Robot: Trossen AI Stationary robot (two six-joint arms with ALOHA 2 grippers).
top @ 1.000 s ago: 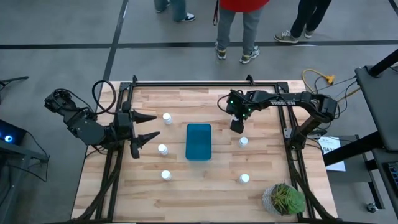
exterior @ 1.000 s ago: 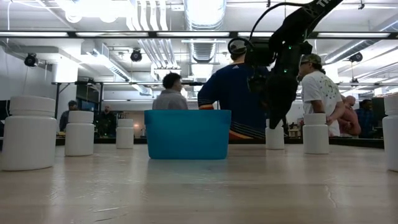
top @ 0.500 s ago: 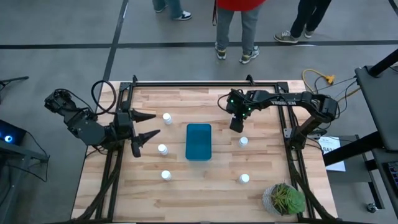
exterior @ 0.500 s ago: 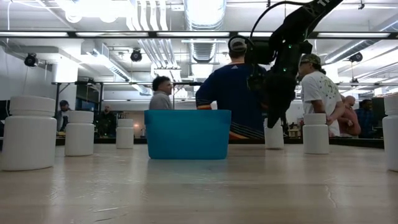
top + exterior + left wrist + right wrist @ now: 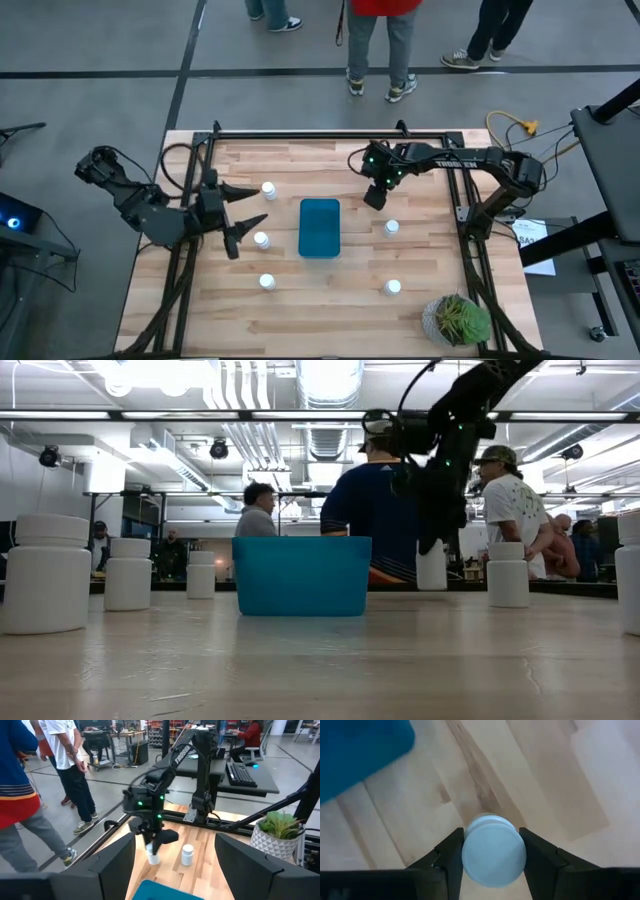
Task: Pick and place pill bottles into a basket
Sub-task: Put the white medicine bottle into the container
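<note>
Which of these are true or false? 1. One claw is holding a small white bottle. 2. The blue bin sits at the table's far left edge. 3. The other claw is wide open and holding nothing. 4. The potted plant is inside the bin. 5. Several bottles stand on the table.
1. True: the right gripper is shut on a pill bottle, and the low view shows it lifted off the table.
2. False: the basket sits near the table's middle.
3. True: the left gripper is open and empty.
4. False: the plant stands at a table corner.
5. True: five bottles stand around the basket, for example one.
</note>
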